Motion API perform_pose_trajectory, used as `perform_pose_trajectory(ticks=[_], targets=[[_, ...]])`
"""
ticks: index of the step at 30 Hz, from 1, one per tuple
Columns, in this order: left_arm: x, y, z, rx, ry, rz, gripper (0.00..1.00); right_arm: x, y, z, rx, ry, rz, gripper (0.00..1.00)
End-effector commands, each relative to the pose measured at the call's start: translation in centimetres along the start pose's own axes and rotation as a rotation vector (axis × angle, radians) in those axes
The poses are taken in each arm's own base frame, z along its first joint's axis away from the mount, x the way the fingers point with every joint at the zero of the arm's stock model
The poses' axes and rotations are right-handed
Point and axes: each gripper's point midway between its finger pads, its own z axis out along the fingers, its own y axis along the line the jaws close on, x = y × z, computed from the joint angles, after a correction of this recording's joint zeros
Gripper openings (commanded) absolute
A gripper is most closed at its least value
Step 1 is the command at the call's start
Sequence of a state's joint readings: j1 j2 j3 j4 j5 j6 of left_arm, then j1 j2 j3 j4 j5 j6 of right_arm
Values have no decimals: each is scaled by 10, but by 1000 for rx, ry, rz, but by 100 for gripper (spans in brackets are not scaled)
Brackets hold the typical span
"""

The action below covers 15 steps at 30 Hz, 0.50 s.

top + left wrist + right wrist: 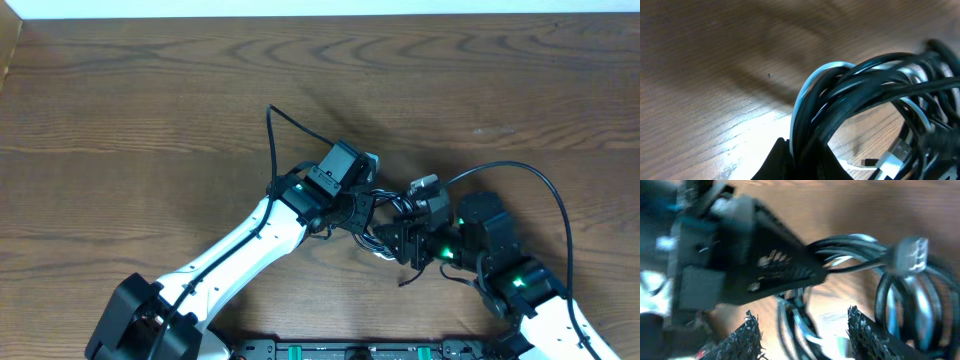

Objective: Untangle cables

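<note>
Overhead: cables are bunched between the arms.
Left gripper: is clamped on cables.
Right gripper: is spread; cables straight ahead.

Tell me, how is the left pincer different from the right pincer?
The left pincer is shut on the cables; the right pincer is open, fingers spread apart. The left pincer reaches in from the left, the right pincer from the right. Both meet at the same tangle.
</note>
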<state>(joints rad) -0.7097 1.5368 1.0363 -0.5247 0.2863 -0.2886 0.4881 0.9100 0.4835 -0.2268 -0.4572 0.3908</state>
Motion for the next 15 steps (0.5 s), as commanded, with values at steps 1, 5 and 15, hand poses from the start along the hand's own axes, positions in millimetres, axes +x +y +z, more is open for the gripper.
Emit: perform_pose_trajectory(ticks=[1, 5, 15], targets=[[-8, -8, -9, 26, -20, 4, 8, -17, -16, -3, 116, -73, -9, 56], [-7, -8, -9, 26, -20, 4, 8, -21, -18, -3, 131, -93, -14, 56], [-8, -8, -9, 26, -20, 4, 8, -6, -31, 4, 174, -25, 16, 59]])
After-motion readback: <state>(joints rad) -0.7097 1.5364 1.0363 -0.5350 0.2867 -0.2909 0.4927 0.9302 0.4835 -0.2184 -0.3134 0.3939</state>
